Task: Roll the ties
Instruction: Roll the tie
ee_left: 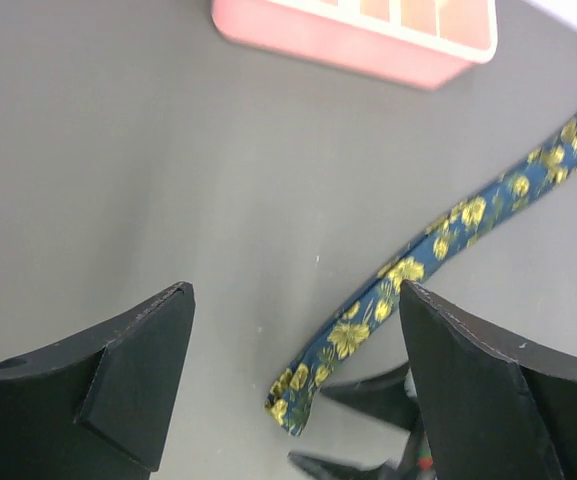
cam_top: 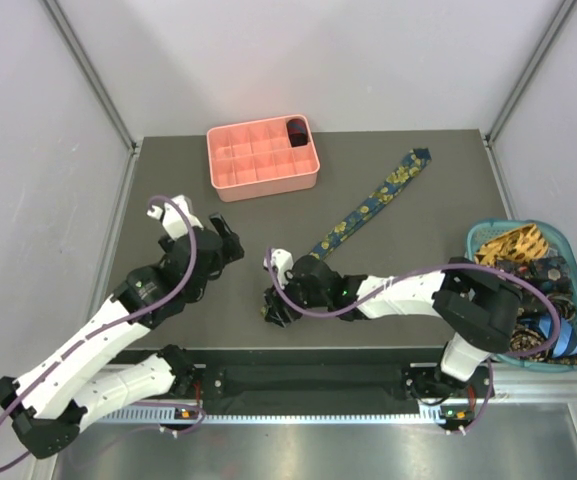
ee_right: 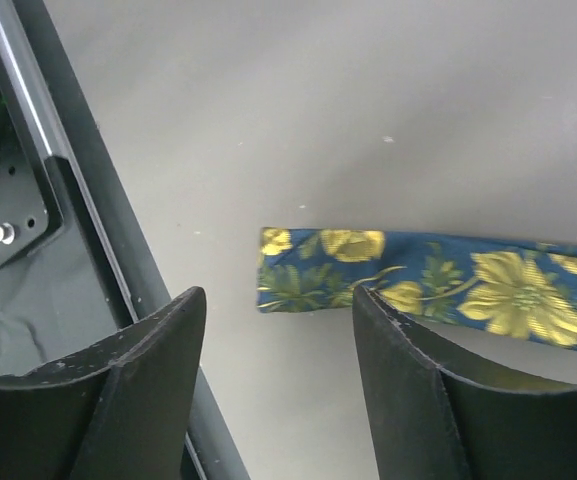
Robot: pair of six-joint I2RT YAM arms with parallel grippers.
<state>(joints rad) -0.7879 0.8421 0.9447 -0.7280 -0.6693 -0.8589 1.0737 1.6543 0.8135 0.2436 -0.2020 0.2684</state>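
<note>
The left gripper [cam_top: 230, 246] is held with its jaws wide apart and nothing between them, high over the dark grey table [cam_top: 168, 190] left of centre. In its wrist view the navy floral tie is seen on the table between its fingers [ee_left: 133, 375]. The right gripper [cam_top: 276, 305] is likewise parted and is clamped on nothing. It is placed near the front edge of the table, just at the near end of the navy floral tie [cam_top: 373, 200]. In the right wrist view the blunt end of that tie is seen lying flat on the table in the gap between the fingers [ee_right: 143, 375]. The strip passes behind the other fingertip, and whether that fingertip touches the fabric cannot be told. The tie is laid out unrolled in a straight diagonal, from the middle of the table beside the right gripper to its pointed, wider end near the far right corner. A salmon-pink grid tray [cam_top: 264, 184] is set at the far edge of the table, well apart from the tie, and a rolled dark tie [cam_top: 297, 131] is held in its far right compartment. At the right edge of the table a teal basket [cam_top: 475, 236] is placed. A loose heap of other ties is held in it, among them a gold-striped tie [cam_top: 514, 242] and a blue-striped tie [cam_top: 560, 337].
</note>
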